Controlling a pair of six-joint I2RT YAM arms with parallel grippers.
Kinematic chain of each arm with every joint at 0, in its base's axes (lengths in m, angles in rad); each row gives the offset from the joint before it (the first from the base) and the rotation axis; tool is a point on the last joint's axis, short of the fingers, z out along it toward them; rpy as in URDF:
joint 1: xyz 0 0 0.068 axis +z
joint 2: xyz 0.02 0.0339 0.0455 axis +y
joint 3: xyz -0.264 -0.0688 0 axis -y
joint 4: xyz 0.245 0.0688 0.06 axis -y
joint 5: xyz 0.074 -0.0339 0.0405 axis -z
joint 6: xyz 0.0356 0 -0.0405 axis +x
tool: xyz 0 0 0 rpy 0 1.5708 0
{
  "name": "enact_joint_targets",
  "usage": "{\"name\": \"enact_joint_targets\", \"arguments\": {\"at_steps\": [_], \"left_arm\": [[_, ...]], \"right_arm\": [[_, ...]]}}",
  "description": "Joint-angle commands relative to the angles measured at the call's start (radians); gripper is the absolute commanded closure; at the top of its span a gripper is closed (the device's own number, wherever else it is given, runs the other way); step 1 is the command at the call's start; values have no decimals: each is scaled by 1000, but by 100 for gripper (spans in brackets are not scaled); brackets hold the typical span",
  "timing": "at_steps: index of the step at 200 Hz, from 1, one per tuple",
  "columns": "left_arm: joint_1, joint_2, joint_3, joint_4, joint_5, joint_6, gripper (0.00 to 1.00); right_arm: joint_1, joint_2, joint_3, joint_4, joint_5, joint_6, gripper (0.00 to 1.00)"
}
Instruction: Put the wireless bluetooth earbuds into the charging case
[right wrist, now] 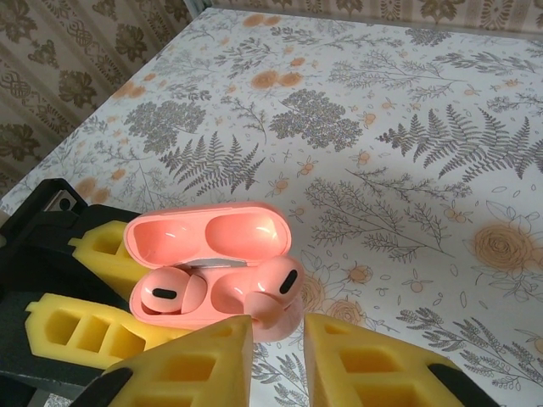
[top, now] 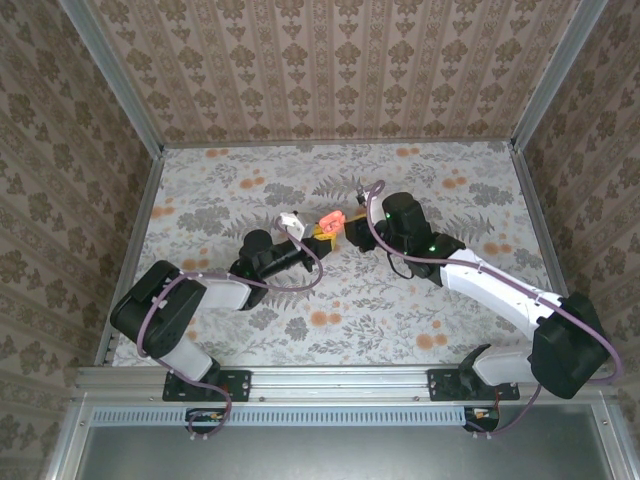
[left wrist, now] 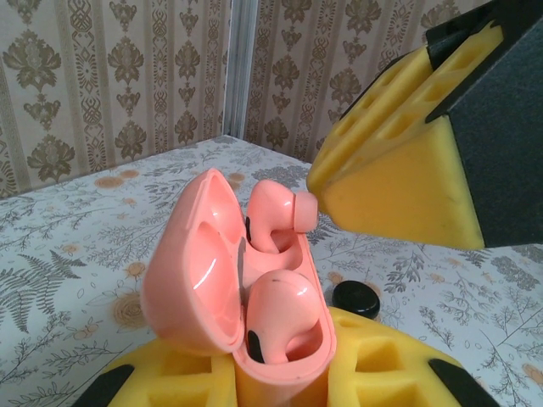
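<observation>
Pink case (right wrist: 204,235) open w/ both earbuds (right wrist: 166,296) in.

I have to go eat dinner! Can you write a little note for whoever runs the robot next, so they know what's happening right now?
The left gripper is shut on the charging case, holding it with its lid open.
The right gripper is empty, jaws slightly apart, close beside the case.
The seated earbud looks fully down in its slot. The tilted earbud sticks up, only partly in.
Done: one bud is in.
Left to do: press the tilted one down.
</observation>
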Motion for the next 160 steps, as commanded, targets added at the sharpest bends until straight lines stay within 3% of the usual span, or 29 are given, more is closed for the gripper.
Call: {"name": "enact_joint_targets", "arguments": {"at_steps": [1, 104, 160], "left_arm": [[-6, -29, 28, 23, 8, 18, 87], [-6, -28, 27, 13, 10, 27, 87], [-6, -35, 16, 10, 13, 32, 87]], "right_arm": [[7, -32, -17, 17, 6, 2, 74], [3, -164, -35, 82, -85, 11, 58], [-29, -172, 31, -22, -198, 104, 55]]}}
